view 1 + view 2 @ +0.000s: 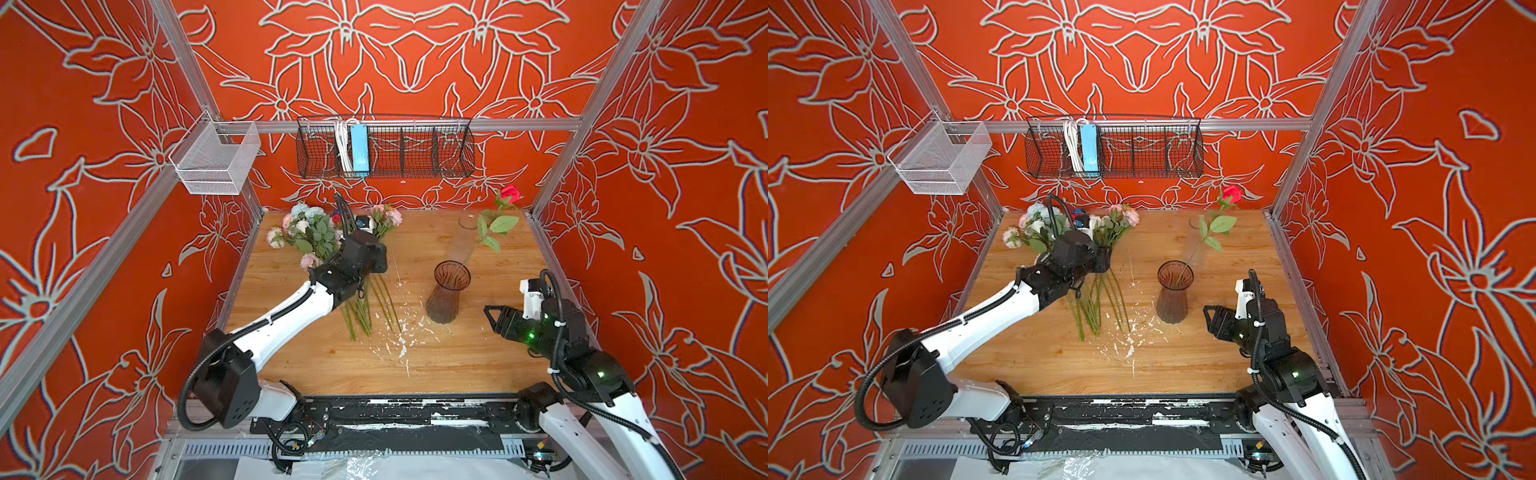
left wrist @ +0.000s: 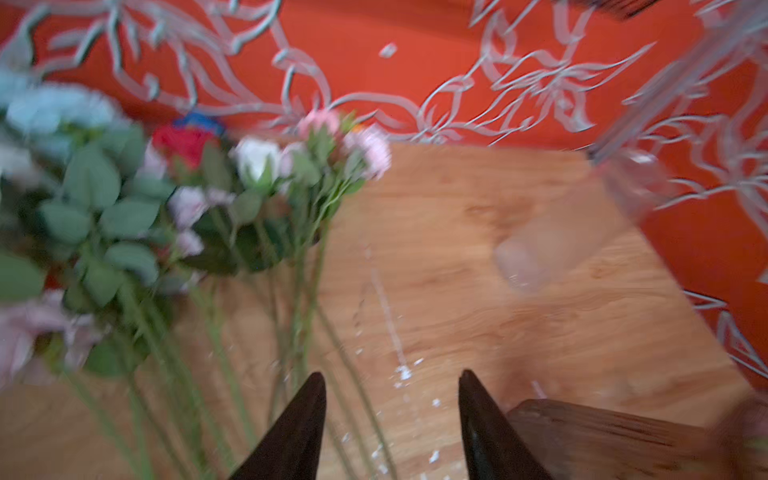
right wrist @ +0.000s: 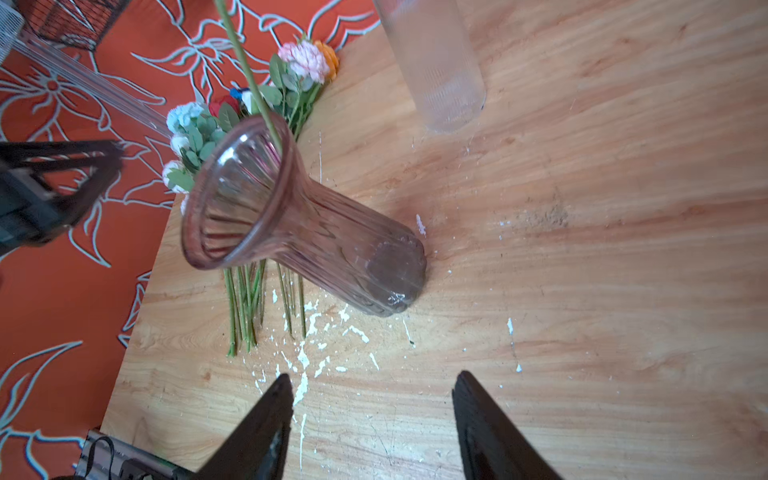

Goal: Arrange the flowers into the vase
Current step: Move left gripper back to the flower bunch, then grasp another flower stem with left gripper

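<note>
Wood tabletop (image 1: 457, 365) flecked white, orange floral walls (image 1: 415, 62); left fingers (image 2: 299, 436) and right fingers (image 3: 257, 436) both spread, empty.

Overhead stereo pair, two wrist close-ups

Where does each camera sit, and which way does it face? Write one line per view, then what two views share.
Top views: high over the arm bases, looking down on the table; left arm and right arm show.
Left wrist: behind the open left gripper, facing the flowers; blurred.
Right wrist: behind the open right gripper, facing the vase.
Shared: both wrist views show the flowers.
</note>
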{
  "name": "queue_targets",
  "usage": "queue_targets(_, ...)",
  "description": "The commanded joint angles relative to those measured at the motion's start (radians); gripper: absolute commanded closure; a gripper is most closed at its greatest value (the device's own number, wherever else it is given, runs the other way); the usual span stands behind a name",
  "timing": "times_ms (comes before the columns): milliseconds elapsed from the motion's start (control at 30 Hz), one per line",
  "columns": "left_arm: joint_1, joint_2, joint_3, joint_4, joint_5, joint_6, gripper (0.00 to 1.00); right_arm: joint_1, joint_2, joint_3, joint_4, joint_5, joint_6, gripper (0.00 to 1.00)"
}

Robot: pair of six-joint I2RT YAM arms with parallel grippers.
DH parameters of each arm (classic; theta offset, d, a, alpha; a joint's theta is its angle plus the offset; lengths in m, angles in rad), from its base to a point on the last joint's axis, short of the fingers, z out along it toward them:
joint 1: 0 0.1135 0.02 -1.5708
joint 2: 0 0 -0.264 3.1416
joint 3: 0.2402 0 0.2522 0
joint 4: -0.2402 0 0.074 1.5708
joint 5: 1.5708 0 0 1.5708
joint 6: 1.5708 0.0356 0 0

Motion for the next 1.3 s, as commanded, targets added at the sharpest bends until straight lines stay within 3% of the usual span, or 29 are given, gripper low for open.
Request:
queue_targets(0, 0.105, 0.089, 0.034, -0.243, 0.140, -0.198, 0.49, -0.005, -0.016, -0.043, 0.016, -0.052, 0.026, 0.40)
queue_targets(100, 0.169, 0.130, 0.009, -0.257, 0.169, -0.260, 0.54, -0.005, -0.024, -0.062, 0.024, -0.069, 0.028, 0.44)
queue_targets(333, 0.221, 0.096, -0.083, -0.197, 0.129, -0.316, 0.55, -0.004, -0.035, -0.088, 0.037, -0.102, 0.033, 0.55)
queue_targets(767, 0.405, 0.080, -0.160, -0.104, 0.203, -0.357, 0.58, -0.005, -0.052, -0.104, 0.050, -0.115, 0.031, 0.56)
queue_targets(1100, 0.416, 0.144, -0.183, -0.062, 0.239, -0.303, 0.59, -0.005, -0.048, -0.097, 0.037, -0.101, 0.006, 0.55)
queue_targets(1267, 0.376, 0.128, -0.095, -0.116, 0.224, -0.291, 0.60, -0.005, -0.049, -0.105, 0.046, -0.094, 0.000, 0.55)
